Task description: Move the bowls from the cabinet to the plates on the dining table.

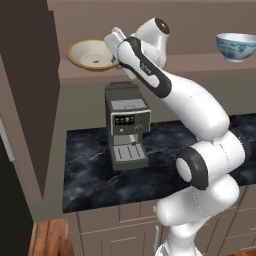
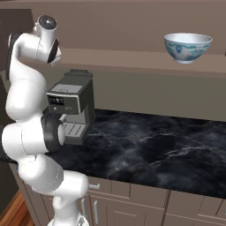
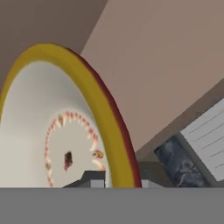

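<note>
The gripper (image 1: 113, 44) is closed on the right-hand rim of the shallow cream bowl (image 1: 91, 54), which sits on the cabinet shelf (image 1: 150, 70); the bowl lies left of the hand, the patterned bowl (image 1: 236, 46) well apart

- The glossy white, round-bodied robot arm (image 1: 200, 115) is built of thick, smooth, tube-shaped segments.
- Dark grey bands ring its joints, and flat dark round caps (image 1: 185, 171) close the joint ends.
- A small dark marking sits on the white link toward 11 o'clock.
- Its pale grey-white hand (image 1: 114, 41) is blocky.
</note>
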Robot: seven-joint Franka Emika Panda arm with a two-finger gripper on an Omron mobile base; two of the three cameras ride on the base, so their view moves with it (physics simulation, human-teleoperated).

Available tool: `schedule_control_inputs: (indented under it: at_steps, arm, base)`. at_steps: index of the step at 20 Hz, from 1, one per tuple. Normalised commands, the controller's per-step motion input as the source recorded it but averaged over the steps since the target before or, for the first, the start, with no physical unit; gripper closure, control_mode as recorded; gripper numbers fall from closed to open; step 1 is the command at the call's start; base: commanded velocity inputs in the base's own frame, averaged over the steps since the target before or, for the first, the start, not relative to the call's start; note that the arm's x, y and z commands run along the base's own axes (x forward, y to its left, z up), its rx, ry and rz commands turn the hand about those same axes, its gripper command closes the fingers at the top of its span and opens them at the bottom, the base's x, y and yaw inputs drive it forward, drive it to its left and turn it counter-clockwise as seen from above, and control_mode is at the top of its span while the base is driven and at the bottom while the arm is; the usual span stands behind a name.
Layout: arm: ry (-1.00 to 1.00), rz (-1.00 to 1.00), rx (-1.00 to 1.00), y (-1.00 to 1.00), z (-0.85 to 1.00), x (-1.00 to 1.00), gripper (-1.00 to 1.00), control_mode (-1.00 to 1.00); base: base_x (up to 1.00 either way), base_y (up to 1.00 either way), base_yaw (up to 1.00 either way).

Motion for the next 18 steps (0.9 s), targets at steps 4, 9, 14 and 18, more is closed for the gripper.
schedule_control_inputs:
  at_steps: [4, 9, 14, 18]
  arm:
    - [-0.03, 0.0, 0.09, -0.29, 0.27, -0.62, 1.0, -1.0]
    - [0.02, 0.0, 0.1, -0.44, 0.31, -0.59, 1.0, -1.0]
    - [0.06, 0.0, 0.07, -0.44, 0.23, -0.54, 1.0, -1.0]
    - [0.08, 0.0, 0.06, -0.42, 0.2, -0.52, 1.0, -1.0]
  base:
    - [0.0, 0.0, 0.0]
    - [0.0, 0.0, 0.0]
    - [0.0, 0.0, 0.0]
    - [0.0, 0.0, 0.0]
